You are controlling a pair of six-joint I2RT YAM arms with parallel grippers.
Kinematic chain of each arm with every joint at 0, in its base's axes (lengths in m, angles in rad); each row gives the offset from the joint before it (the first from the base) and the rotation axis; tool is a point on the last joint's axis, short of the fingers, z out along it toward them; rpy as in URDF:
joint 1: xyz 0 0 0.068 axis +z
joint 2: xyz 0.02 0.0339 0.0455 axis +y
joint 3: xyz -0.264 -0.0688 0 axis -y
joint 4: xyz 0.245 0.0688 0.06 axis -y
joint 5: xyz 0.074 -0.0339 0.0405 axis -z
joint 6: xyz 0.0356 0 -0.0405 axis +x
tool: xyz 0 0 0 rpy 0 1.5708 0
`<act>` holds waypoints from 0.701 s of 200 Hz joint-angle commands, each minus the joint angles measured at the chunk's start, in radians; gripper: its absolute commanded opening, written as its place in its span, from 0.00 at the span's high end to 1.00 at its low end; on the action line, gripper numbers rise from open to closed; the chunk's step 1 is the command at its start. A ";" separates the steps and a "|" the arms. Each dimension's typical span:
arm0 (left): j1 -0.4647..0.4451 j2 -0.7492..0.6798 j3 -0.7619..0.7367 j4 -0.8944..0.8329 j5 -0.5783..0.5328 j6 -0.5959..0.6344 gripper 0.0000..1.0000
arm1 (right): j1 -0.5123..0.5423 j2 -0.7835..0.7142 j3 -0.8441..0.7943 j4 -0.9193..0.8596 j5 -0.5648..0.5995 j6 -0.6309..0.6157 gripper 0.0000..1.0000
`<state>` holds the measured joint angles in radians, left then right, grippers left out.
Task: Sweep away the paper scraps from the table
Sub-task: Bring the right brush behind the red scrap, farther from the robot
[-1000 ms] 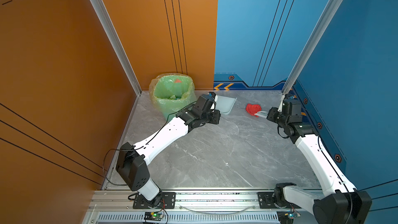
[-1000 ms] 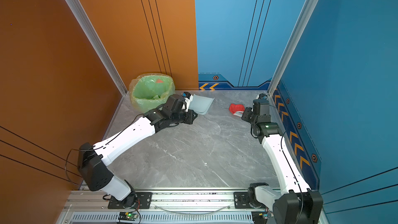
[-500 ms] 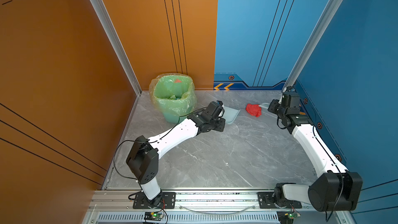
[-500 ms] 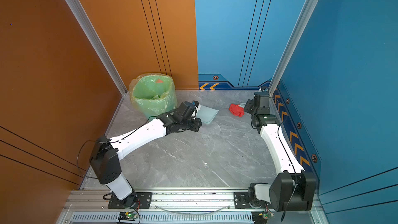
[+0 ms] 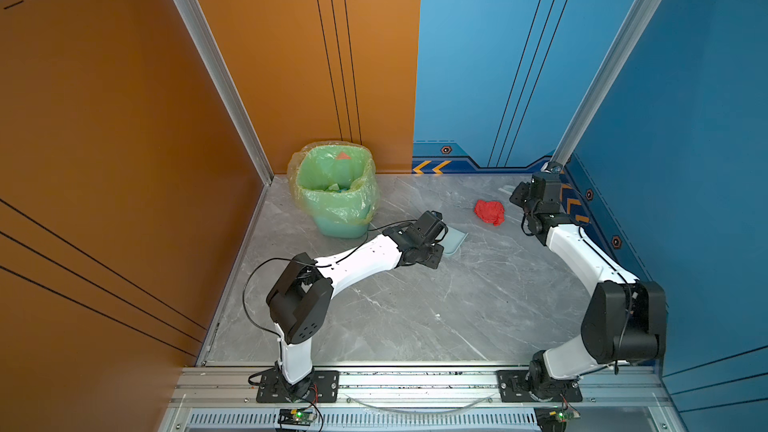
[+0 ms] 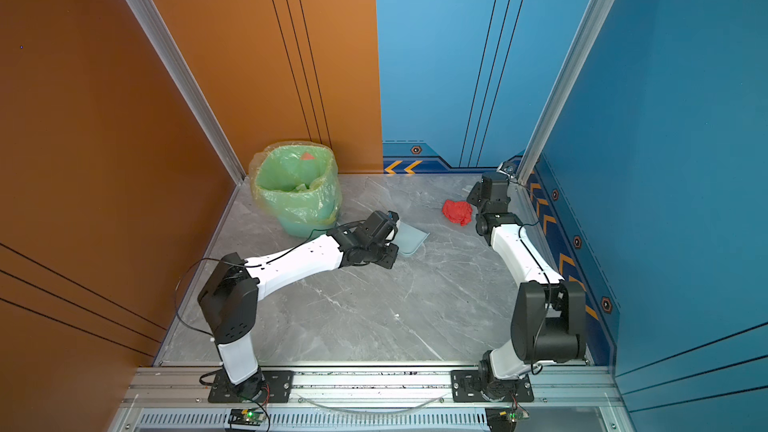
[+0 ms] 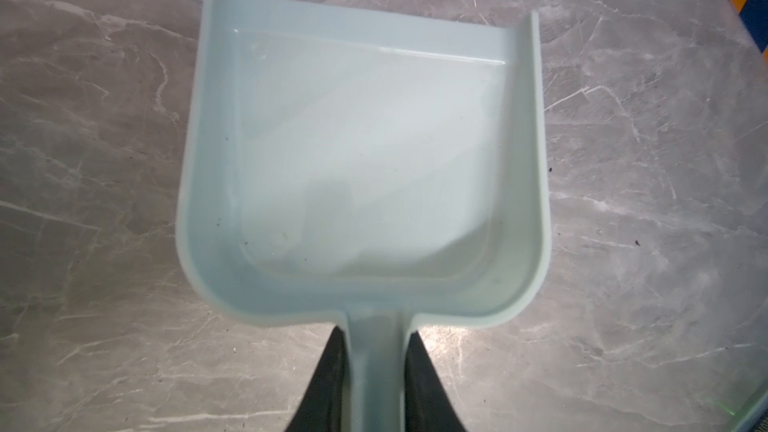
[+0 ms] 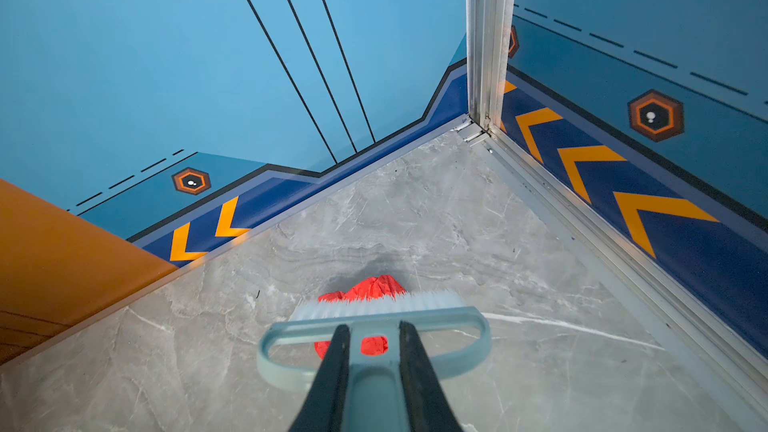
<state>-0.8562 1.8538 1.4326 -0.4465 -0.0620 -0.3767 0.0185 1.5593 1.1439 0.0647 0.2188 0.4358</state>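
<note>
Across the grey table (image 5: 415, 317) only one red scrap (image 5: 489, 212) shows, lying near the far right corner. The lined bin (image 5: 340, 222) stands at the far left corner with wads inside. Left fingers (image 7: 328, 380) are clamped on the handle of the dustpan (image 7: 365, 160); the pan is empty, near the scrap but apart from it. Right fingers (image 8: 332, 376) are clamped on the brush (image 8: 374, 317), bristles over the scrap, contact uncertain. Step, by my reading: the last sweep. The next move calls for the pan lip flat beside the scrap, then a stroke away from the corner. Against a second ago: the pan is off the far edge, nearer the middle; the right wrist is deeper in the corner; the scrap is unmoved.
</note>
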 commanded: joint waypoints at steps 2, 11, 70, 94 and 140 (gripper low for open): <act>-0.019 0.036 -0.010 -0.024 -0.044 0.024 1.00 | -0.007 0.055 0.036 0.130 0.049 0.031 1.00; -0.024 0.048 -0.009 -0.024 -0.048 0.026 1.00 | -0.005 0.078 0.042 0.144 0.053 0.029 1.00; -0.044 0.115 0.003 -0.025 -0.044 0.042 1.00 | 0.023 0.209 0.110 0.118 0.077 -0.016 1.00; -0.050 0.136 0.003 -0.024 -0.042 0.041 1.00 | 0.042 0.241 0.124 0.081 0.091 -0.020 1.00; -0.073 0.168 0.031 -0.059 -0.033 0.061 1.00 | 0.087 0.286 0.140 0.017 0.146 -0.018 1.00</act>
<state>-0.9066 1.9900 1.4338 -0.4511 -0.0826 -0.3470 0.0860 1.8206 1.2423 0.1448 0.3069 0.4339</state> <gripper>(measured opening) 0.207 0.199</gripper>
